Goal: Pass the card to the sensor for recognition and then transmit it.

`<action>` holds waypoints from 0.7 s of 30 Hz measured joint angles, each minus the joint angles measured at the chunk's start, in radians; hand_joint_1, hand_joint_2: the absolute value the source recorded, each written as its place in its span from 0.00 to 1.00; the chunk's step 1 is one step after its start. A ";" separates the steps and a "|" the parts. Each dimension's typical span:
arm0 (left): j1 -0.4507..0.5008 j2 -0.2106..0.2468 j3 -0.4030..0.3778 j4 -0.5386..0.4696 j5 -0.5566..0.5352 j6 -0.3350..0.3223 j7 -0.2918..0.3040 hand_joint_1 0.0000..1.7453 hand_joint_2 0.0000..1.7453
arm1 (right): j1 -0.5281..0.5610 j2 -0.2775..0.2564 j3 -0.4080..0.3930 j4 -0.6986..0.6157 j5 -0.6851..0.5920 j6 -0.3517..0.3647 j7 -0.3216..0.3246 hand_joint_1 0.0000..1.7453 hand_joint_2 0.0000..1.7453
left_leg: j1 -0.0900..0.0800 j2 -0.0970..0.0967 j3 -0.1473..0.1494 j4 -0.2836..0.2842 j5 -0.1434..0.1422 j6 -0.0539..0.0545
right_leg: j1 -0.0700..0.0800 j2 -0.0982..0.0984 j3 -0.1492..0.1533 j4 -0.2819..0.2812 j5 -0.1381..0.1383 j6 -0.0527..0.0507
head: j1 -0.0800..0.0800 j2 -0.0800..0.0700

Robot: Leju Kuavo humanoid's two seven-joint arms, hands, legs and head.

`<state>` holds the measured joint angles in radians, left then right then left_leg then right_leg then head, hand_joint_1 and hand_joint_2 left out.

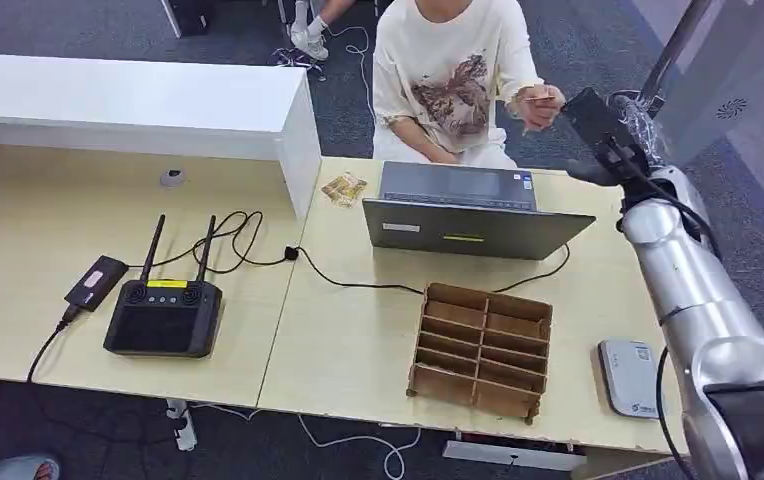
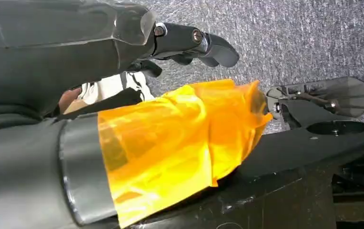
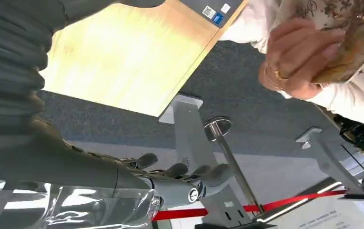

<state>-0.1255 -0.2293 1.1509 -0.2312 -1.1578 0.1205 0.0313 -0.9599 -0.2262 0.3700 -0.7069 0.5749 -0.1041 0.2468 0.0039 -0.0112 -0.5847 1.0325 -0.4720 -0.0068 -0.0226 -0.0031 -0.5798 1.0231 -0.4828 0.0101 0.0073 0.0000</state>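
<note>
A seated person's hand (image 1: 538,105) holds the card (image 1: 536,98) just beside the robot's raised right hand (image 1: 598,125), which is empty with loosely curled fingers (image 3: 189,174). The sensor (image 1: 632,377) lies on the tabletop (image 1: 348,340), well apart. The left hand (image 2: 189,45) holds nothing, fingers curled in.

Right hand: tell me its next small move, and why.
Probably draw the right hand back toward the table. It is raised near the person's hand, which already holds the card; the right hand's fingers look empty, so the handover seems done.
</note>
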 joint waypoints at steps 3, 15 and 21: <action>0.001 0.000 -0.005 0.000 0.001 -0.001 -0.003 0.00 0.00 | 0.001 -0.004 0.000 0.000 -0.001 -0.001 -0.001 0.00 1.00 | 0.000 0.000 0.000 0.000 0.000 0.000 | 0.000 0.000 0.000 0.000 0.000 0.000 | 0.000 0.000; 0.001 0.000 -0.006 0.000 0.006 0.003 -0.007 0.00 0.00 | 0.007 -0.016 -0.001 -0.002 -0.006 -0.003 -0.010 0.00 1.00 | 0.000 0.000 0.000 0.000 0.000 0.000 | 0.000 0.000 0.000 0.000 0.000 0.000 | 0.000 0.000; 0.002 0.001 -0.006 0.000 0.018 -0.002 -0.016 0.00 0.00 | 0.030 -0.021 -0.005 -0.043 -0.058 -0.032 -0.095 0.00 1.00 | 0.000 0.000 0.000 0.000 0.000 0.000 | 0.000 0.000 0.000 0.000 0.000 0.000 | 0.000 0.000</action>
<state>-0.1232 -0.2281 1.1452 -0.2312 -1.1398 0.1182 0.0149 -0.9302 -0.2468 0.3647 -0.7501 0.5172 -0.1362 0.1513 0.0039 -0.0112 -0.5848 1.0325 -0.4721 -0.0068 -0.0225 -0.0030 -0.5797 1.0232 -0.4828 0.0101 0.0072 0.0000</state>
